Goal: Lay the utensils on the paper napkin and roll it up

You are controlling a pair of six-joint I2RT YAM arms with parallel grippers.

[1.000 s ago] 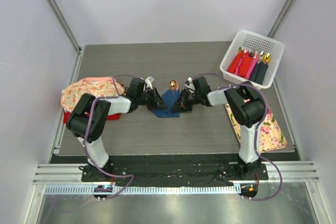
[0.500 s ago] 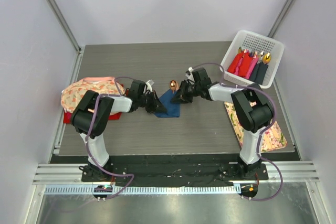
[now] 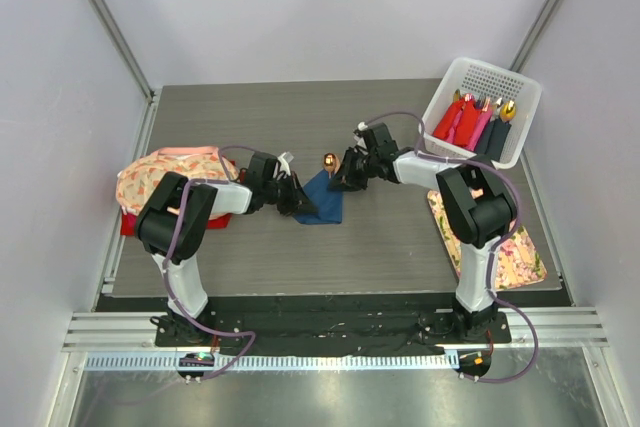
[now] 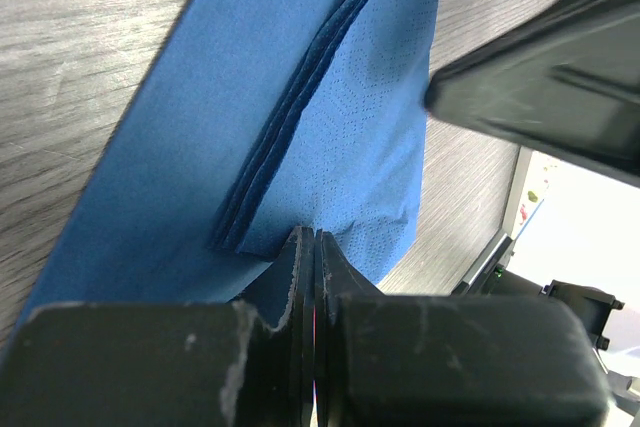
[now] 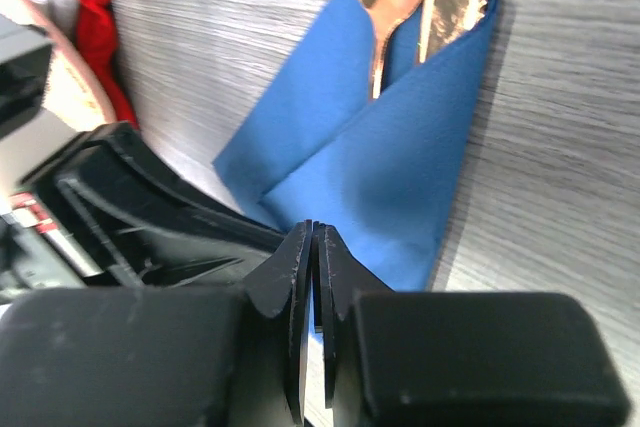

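Right gripper point(image 3: 344, 174) is a little above the paper napkin point(image 3: 325, 203), fingers closed, empty; left gripper point(image 3: 297, 201), fingers also closed, seemingly pins the fold over the utensils point(image 3: 329, 160).

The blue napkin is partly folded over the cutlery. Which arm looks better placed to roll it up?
Probably the left. The left gripper sits with shut jaws right at the napkin's left edge, beside the folded flap. The right gripper seems over the folded napkin, below the spoon bowl.
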